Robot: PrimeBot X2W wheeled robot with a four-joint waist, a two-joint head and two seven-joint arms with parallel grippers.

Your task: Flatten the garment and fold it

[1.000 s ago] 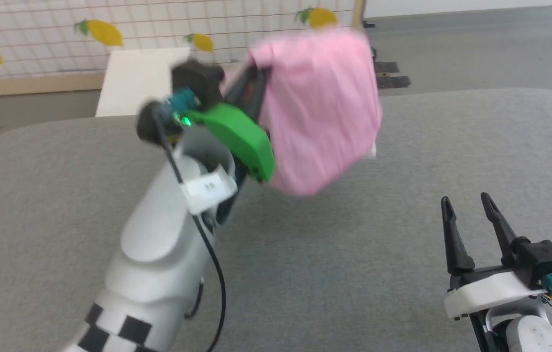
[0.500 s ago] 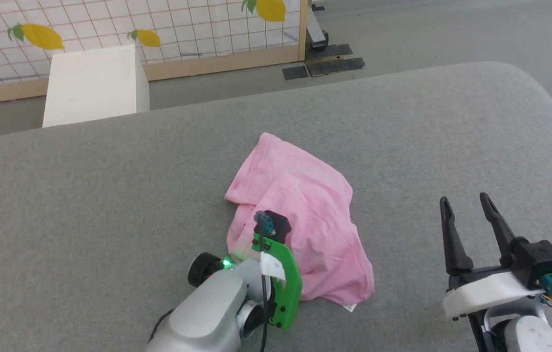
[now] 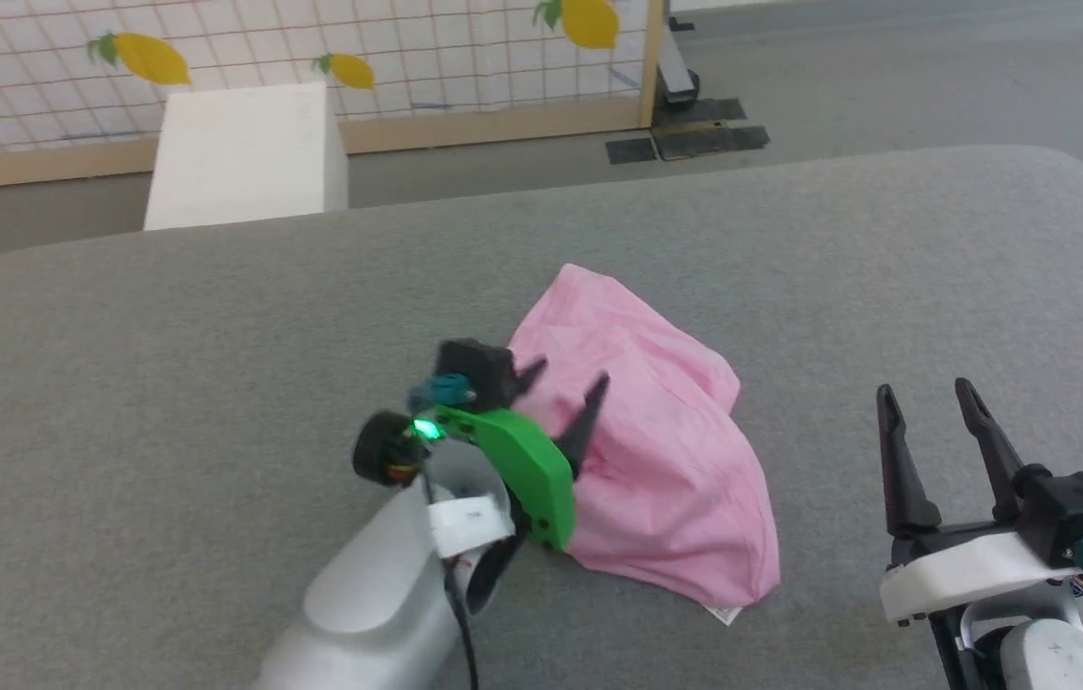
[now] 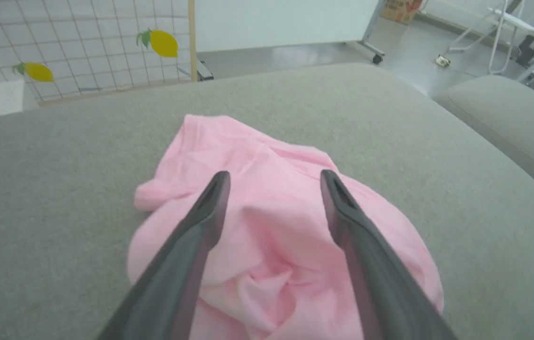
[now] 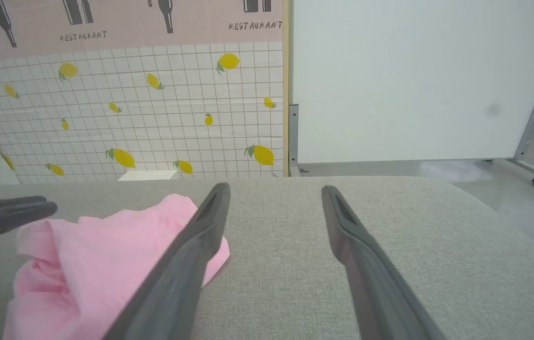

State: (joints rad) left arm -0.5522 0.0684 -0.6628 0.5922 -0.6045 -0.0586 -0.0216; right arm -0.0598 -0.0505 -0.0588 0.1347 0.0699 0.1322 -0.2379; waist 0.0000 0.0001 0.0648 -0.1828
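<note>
The garment (image 3: 666,470), a light pink T-shirt, lies crumpled in a heap on the grey padded surface (image 3: 168,326), with a small white label tag (image 3: 724,613) poking out at its near edge. My left gripper (image 3: 567,379) hovers open just over the heap's left side, nothing between its fingers. In the left wrist view the garment (image 4: 248,141) lies bunched beneath the spread left gripper (image 4: 274,175). My right gripper (image 3: 925,391) stands open and empty at the lower right, apart from the cloth. In the right wrist view the garment (image 5: 101,255) sits left of the right gripper (image 5: 274,188).
A white box (image 3: 244,153) stands on the floor beyond the surface's far left edge, before a lemon-patterned grid panel (image 3: 407,48). A wheeled whiteboard (image 5: 413,80) stands behind. A second grey cushion (image 4: 508,113) lies to the right. The surface's corners are rounded.
A second ago my left gripper held the garment up in the air. It came down to the surface, then opened and let go; the garment now lies in a heap. The camera also shifted.
</note>
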